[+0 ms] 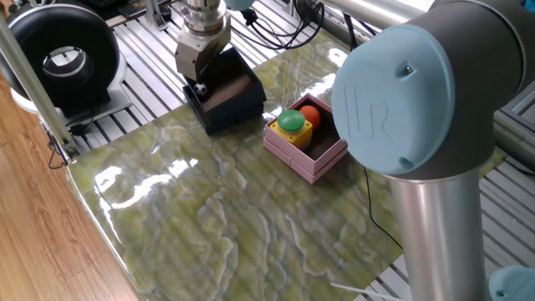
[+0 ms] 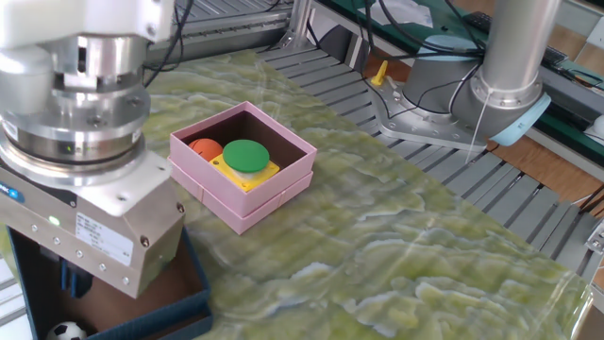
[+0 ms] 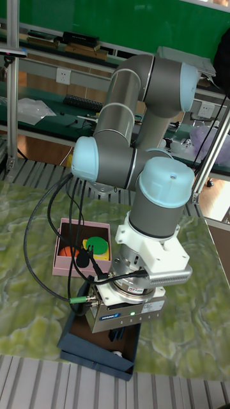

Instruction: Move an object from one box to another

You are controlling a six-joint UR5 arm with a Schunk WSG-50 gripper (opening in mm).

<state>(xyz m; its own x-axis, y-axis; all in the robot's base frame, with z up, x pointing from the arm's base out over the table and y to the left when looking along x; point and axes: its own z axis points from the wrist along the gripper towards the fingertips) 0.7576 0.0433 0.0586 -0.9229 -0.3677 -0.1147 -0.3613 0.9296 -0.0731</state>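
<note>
The dark navy box (image 1: 231, 114) stands at the back of the marbled mat, with a small black-and-white ball (image 1: 201, 87) in its near-left corner. My gripper (image 1: 198, 75) reaches down into that box right above the ball. In the tall fixed view its two dark fingers (image 3: 110, 334) seem to be nearly closed with nothing between them. In the other fixed view the ball (image 2: 66, 331) lies free on the brown floor, and the fingertips show below the gripper body. To the right sits the pink box (image 1: 288, 151), holding a green-topped yellow block (image 1: 291, 122) and an orange ball (image 1: 310, 114).
The arm's large grey and blue joints (image 1: 401, 92) loom over the mat's right side. A black round device (image 1: 63, 58) stands off the mat at the far left. Metal slats (image 1: 142, 109) border the mat, and cables (image 3: 45, 211) hang near the pink box.
</note>
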